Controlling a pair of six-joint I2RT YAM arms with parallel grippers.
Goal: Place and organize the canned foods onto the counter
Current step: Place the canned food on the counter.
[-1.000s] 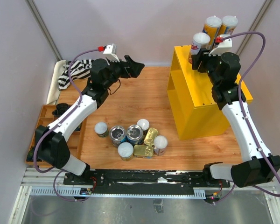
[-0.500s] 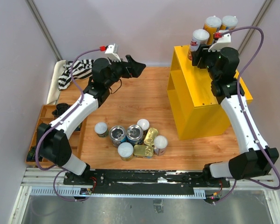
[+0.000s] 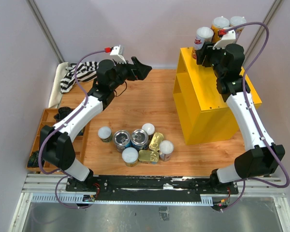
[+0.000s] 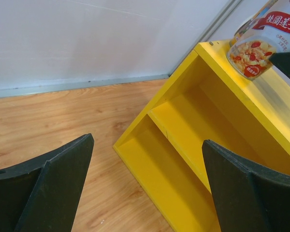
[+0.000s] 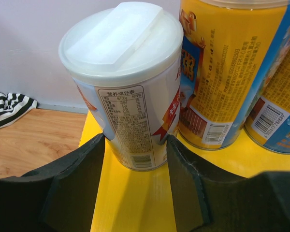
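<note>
red-white tube [image 4: 265, 35] cut by top edge, tray lumps [image 3: 63, 112] perhaps dark, indistinct

The tall red-white tube [image 5: 135, 121] wears a glossy label and a white plastic lid [image 5: 121, 43]. At 6 o'clock, the bright yellow box-shaped cabinet [image 5: 135, 198] looks satin-smooth.

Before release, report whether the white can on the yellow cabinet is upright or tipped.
Upright: white can, lid up, base down on the cabinet, between the right pincer fingers.

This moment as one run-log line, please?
right gripper: shut on red-white can atop yellow counter | left gripper: open, empty | loose cans: on table
</note>
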